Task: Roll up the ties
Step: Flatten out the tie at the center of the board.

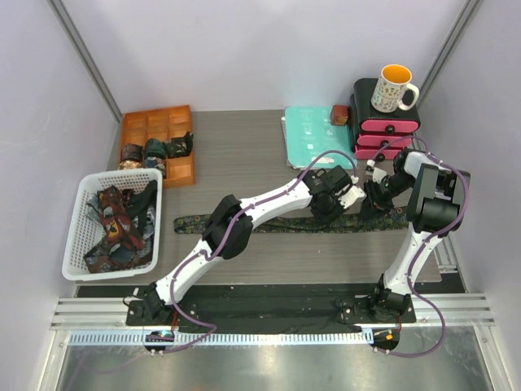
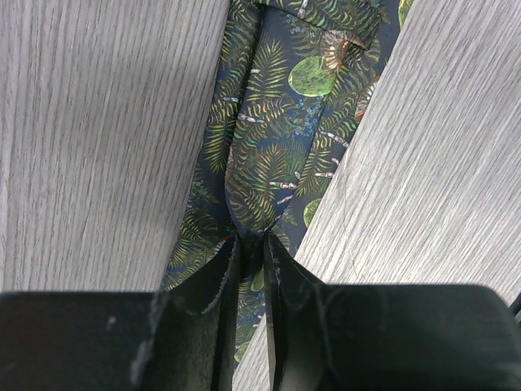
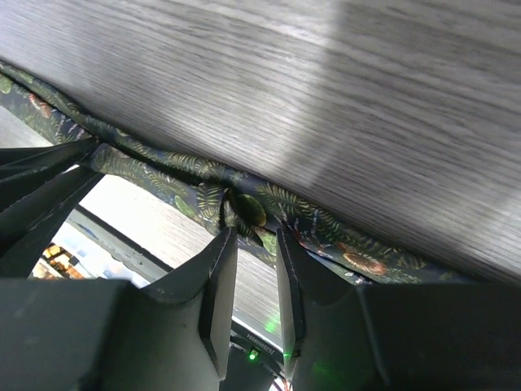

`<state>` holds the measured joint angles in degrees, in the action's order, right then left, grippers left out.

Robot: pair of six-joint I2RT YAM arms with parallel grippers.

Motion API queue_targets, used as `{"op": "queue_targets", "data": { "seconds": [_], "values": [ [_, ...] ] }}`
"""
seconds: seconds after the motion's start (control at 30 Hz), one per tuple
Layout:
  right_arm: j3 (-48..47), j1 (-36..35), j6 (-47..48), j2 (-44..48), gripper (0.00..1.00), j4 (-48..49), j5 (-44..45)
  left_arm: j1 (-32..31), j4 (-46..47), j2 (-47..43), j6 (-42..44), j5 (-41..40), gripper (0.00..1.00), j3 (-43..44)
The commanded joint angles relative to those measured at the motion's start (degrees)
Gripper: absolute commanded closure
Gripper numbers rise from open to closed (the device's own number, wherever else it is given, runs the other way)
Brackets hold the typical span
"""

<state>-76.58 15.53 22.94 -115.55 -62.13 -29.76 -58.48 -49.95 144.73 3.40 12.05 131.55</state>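
- My left hand [image 2: 251,244] is clenched on a fold of the fern-print tie [image 2: 269,147].
- My right hand [image 3: 251,236] is part open at the same tie, lying across the desk [image 3: 326,98].

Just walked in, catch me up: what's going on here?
The left arm pinches one fern-print tie, lying flat on the table, in its jaws; the right arm's jaws are part open near the tie's right end. Rolled ties sit in the orange tray; loose ties fill the white basket.

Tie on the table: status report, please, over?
Left end effector pinching tie. Right end effector part open at it. Tie lies flat, not yet rolled. Nothing across it.
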Motion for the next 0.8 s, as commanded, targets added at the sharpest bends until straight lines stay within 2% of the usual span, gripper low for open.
{"op": "queue_targets", "data": {
  "seconds": [0.0, 0.13, 0.2, 0.23, 0.3, 0.47, 0.53, 0.57, 0.77],
  "values": [
    [0.3, -0.3, -1.3, -0.1, 0.68, 0.9, 0.3, 0.0, 1.4, 0.2, -0.3, 1.1, 0.82, 0.0],
    [0.7, -0.9, -1.2, 0.1, 0.72, 0.6, -0.7, 0.0, 1.6, 0.1, -0.3, 1.2, 0.80, -0.2],
    [0.8, -0.9, -1.1, 0.2, 0.79, 0.3, -1.3, 0.0, 1.7, 0.1, -0.4, 1.2, 0.77, -0.3],
    [0.6, -0.9, -1.1, 0.1, 0.89, -0.2, -1.4, 0.0, 1.5, 0.0, -0.1, 1.2, 0.76, -0.3],
    [0.2, -0.9, -0.7, 0.2, 0.98, -0.7, -1.3, 0.2, 0.5, -0.4, 0.2, 1.4, 0.66, -0.2],
    [-1.0, -0.9, 0.0, 1.3, 0.99, -1.7, -0.4, 2.4, 0.2, -5.1, 0.1, 5.3, 0.43, -1.9],
    [-1.4, -0.8, 0.0, 1.7, 0.99, -1.7, 0.3, 3.5, 3.0, -10.1, 0.6, 6.8, 0.38, -5.9],
    [-1.6, -0.8, 0.0, 1.8, 0.99, -1.7, 0.6, 3.8, 3.8, -12.2, 1.5, 7.5, 0.33, -9.0],
    [-3.3, 0.4, -0.4, 3.2, 0.99, -1.9, 2.0, 5.9, 5.5, -21.7, 6.9, 8.8, 0.20, -19.5]
  ]
}}
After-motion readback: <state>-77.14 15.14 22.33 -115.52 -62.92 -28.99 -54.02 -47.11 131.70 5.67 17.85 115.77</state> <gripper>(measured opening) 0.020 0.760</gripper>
